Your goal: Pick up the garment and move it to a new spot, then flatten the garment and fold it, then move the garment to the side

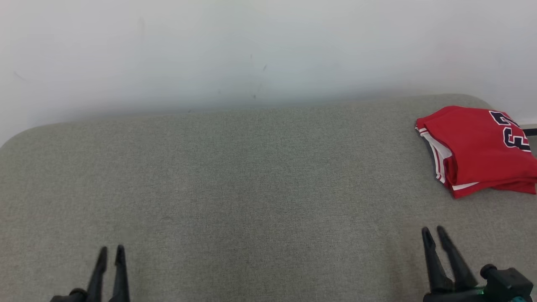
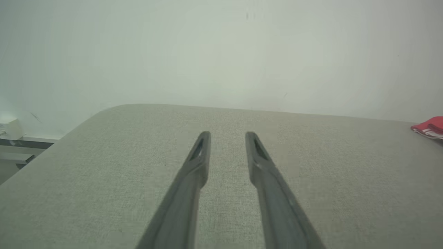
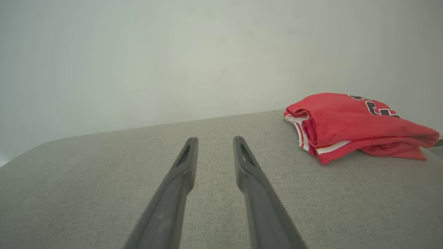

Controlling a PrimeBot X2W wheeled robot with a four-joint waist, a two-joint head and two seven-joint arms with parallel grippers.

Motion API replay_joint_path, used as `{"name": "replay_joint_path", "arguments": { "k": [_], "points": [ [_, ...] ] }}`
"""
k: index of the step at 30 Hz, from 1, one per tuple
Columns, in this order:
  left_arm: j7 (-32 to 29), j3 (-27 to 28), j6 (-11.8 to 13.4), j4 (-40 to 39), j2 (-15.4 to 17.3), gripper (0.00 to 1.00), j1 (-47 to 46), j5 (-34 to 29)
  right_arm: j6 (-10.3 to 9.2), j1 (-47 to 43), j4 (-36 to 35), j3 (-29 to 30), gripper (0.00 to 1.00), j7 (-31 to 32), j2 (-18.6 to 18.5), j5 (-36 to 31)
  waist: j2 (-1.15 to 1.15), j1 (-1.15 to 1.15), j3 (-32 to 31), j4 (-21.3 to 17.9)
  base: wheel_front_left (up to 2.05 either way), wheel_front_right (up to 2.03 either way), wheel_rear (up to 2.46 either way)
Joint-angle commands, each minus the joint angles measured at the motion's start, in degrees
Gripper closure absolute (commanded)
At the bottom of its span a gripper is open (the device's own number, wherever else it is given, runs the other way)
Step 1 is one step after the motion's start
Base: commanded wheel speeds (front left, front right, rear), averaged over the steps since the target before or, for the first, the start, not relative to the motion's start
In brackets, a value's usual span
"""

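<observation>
left jaws: the left gripper [image 1: 111, 249] has its two fingers spread with nothing between them, hanging over the near-left of the grey padded top [image 1: 251, 188].
right jaws: same deal. The right gripper [image 1: 433, 230] has its fingers apart and empty, at the near-right, tips pointing toward the far side.
garment: the red jersey [image 1: 478, 151], with white trim and dark lettering, lies folded in a stack at the far-right end. It's well apart from both grippers and closer to the right one.
where we're at: my guess is it's already folded and parked at the side, so pretty much done.
what could bite: the stack looks loose, with the layers splaying at its left edge. If a gripper went back in and pinched just the top layer, the fold would probably peel open.
also: it sits near the far-right rounded corner, so a sideways shove could slide it off.
backdrop: plain white wall [image 1: 251, 50] along the far edge.
</observation>
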State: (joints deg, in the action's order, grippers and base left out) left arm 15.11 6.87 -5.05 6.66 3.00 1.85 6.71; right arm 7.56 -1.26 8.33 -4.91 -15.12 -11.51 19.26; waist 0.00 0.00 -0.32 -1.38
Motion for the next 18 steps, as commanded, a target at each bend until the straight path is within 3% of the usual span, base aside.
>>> {"name": "replay_joint_path", "arguments": {
  "k": [1,3,18],
  "points": [
    [-0.2,0.0,0.0,1.1,-0.2,1.00,0.2,0.3,0.00,-0.4,0.8,-0.1,1.00,0.1,0.3,0.3,0.00,0.00,0.0,0.0,0.00,0.00,0.00],
    [-0.3,-0.1,0.0,2.2,-0.5,1.00,0.9,0.3,0.00,-1.1,1.9,-0.3,1.00,0.1,0.6,0.3,0.00,0.00,0.0,0.0,0.00,0.00,0.00],
    [-4.7,0.0,-0.5,3.4,-0.4,1.00,-1.2,17.2,-0.02,0.8,2.6,1.6,1.00,4.0,1.8,15.1,0.00,0.00,0.0,0.2,0.00,0.00,0.00]
  ]
}}
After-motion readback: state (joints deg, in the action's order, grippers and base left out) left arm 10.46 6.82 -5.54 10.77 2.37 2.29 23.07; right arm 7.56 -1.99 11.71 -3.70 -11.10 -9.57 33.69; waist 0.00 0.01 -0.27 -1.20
